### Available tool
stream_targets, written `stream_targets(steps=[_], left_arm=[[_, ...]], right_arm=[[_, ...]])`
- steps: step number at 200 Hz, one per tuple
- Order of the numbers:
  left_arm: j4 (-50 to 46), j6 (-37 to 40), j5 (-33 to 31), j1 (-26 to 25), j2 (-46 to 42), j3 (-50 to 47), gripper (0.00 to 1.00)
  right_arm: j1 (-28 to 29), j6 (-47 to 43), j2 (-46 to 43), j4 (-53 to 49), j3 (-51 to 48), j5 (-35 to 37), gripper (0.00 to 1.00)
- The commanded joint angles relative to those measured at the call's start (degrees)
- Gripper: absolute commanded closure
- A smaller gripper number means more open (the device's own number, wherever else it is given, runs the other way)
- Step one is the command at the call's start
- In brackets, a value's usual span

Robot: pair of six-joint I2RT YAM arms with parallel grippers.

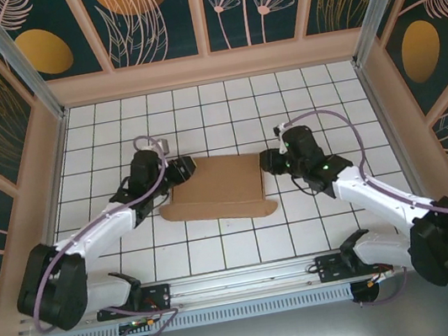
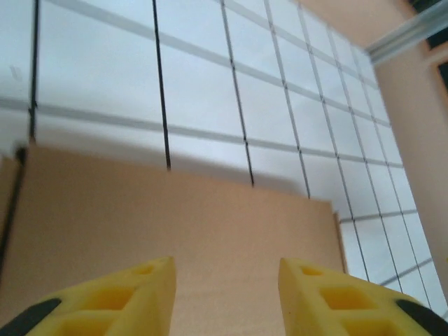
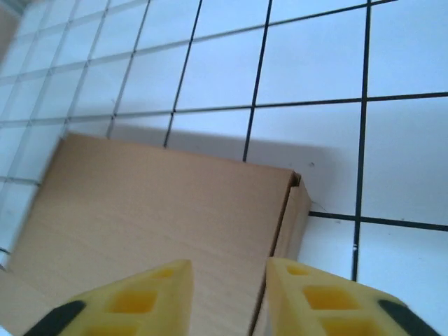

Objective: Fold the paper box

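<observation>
On the middle of the white-tiled desk with black grid lines (image 1: 220, 249), in the top view, lies the plain brown cardboard paper box (image 1: 218, 186). It is a shallow, flat rectangle with a round-cornered flap (image 1: 222, 212) spread on the tiles along its near side. Its top panel covers it, so its inside is hidden. The left arm (image 1: 106, 233) runs slantwise from its base at the near left up to the box's left end, where the left pincer (image 1: 189, 170) meets the far-left corner. The right arm (image 1: 382, 198) mirrors it, with the right pincer (image 1: 266, 162) at the far-right corner. Bare tiles lie on every side of the box, and the peach-framed teal wall panels (image 1: 153, 17) stand well apart from it.

In the left wrist view, the left pincer (image 2: 227, 294) hangs low over the cardboard (image 2: 175, 210) with its two yellow fingers (image 2: 140, 297) apart, and the brown panel shows in the gap between them. The box's far edge casts a shadow on the tiles, and free grid runs beyond it to the peach wall (image 2: 420, 140).

In the right wrist view, the right pincer (image 3: 229, 294) is likewise over the box (image 3: 161, 203), its yellow fingers (image 3: 318, 301) spread with nothing between them but the panel below. The box's corner and a short side wall (image 3: 297, 213) show just ahead of the right-hand finger. Beyond this edge lie bare white tiles.
</observation>
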Motion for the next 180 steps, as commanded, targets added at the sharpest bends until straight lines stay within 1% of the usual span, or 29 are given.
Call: stream_targets(steps=[1, 11, 28, 30, 35, 70, 84, 91, 101, 112, 145, 180], left_arm=[[-6.92, 3.22, -4.97, 3.14, -0.69, 0.57, 0.53], [-7.65, 4.79, -6.01, 3.58, 0.19, 0.43, 0.51], [-7.46, 6.73, -6.48, 3.68, 1.94, -0.29, 0.48], [-7.41, 6.79, -6.47, 3.68, 2.16, -0.36, 0.48], [-7.19, 7.15, -6.39, 3.71, 2.8, -0.61, 0.48], [-6.1, 8.79, -5.39, 4.07, 5.44, -1.29, 0.46], [-5.3, 8.74, -4.46, 4.29, 6.44, -1.61, 0.46], [-5.1, 8.65, -4.3, 4.42, 7.07, -1.7, 0.46], [-4.71, 8.26, -3.99, 4.57, 7.99, -1.86, 0.48], [-3.71, 7.76, -3.05, 4.73, 8.94, -2.21, 0.5], [-2.02, 6.18, -2.21, 5.07, 11.34, -2.87, 0.6], [0.03, 4.14, -1.32, 6.06, 12.89, -4.91, 0.64]], right_arm=[[-0.11, 1.07, -1.29, 2.18, -3.41, -3.73, 0.47], [-0.15, 0.8, -0.49, 2.19, -4.24, -5.57, 0.44], [-0.15, 1.14, 2.52, 1.09, -4.88, -6.7, 0.41], [-1.4, 1.21, 3.01, 1.04, -4.88, -6.98, 0.41], [-2.13, 1.53, 4.03, 0.97, -4.95, -7.58, 0.41], [-3.81, 2.92, 7.91, 3.13, -6.57, -10.7, 0.37], [-4.31, 3.15, 8.24, 4.57, -7.52, -11.73, 0.32], [-4.77, 3.27, 8.37, 5.36, -7.91, -12.51, 0.27], [-5.82, 3.69, 8.79, 6.9, -8.65, -14.7, 0.23], [-7.04, 4.5, 9.48, 8.98, -9.56, -17.44, 0.21], [-9.27, 6.95, 11.81, 14.97, -11.77, -23.26, 0.2], [-10.81, 9.42, 15.0, 20.83, -13.41, -28.47, 0.19]])
